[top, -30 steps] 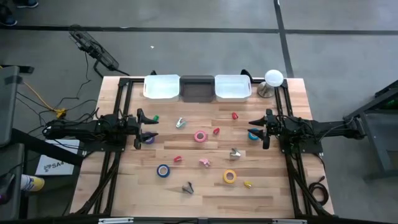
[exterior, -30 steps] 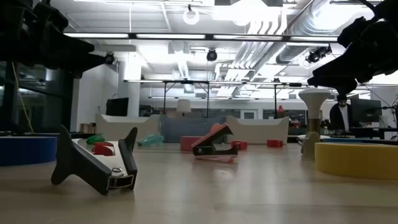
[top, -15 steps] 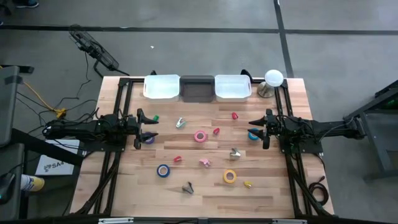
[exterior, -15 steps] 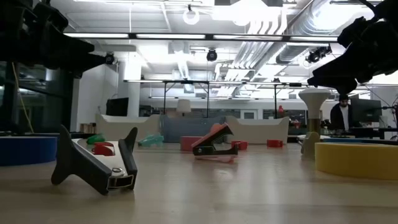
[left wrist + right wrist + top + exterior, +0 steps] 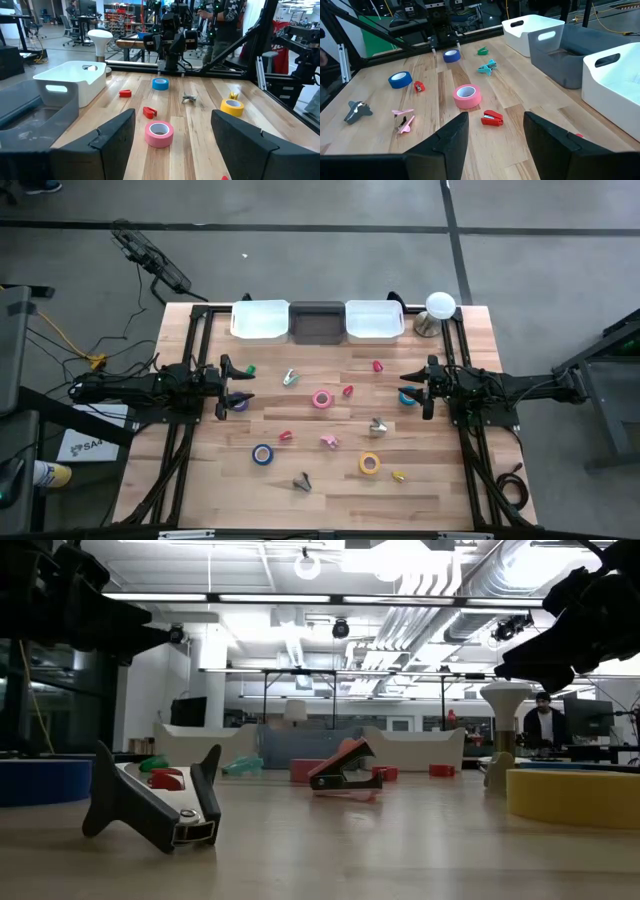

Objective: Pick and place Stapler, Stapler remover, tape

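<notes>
Plank-grained wooden table (image 5: 330,480) holds ring-shaped pink tape (image 5: 322,399).

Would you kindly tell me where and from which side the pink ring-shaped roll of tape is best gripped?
The pink ring-shaped roll of tape lies flat on the wooden table, its open centre facing up. Probably best taken from straight above: one finger inside the hole, the other outside, pinching the ring's wall. Nothing crowds its rim.

I'm looking down on a wooden table (image 5: 440,480) — three bins (image 5: 317,320) line its far edge. Scattered across the boards lie a pink tape (image 5: 322,399), blue tape (image 5: 262,454), yellow tape (image 5: 370,464) — plus small red staplers (image 5: 348,391) and a dark stapler remover (image 5: 302,480).
</notes>
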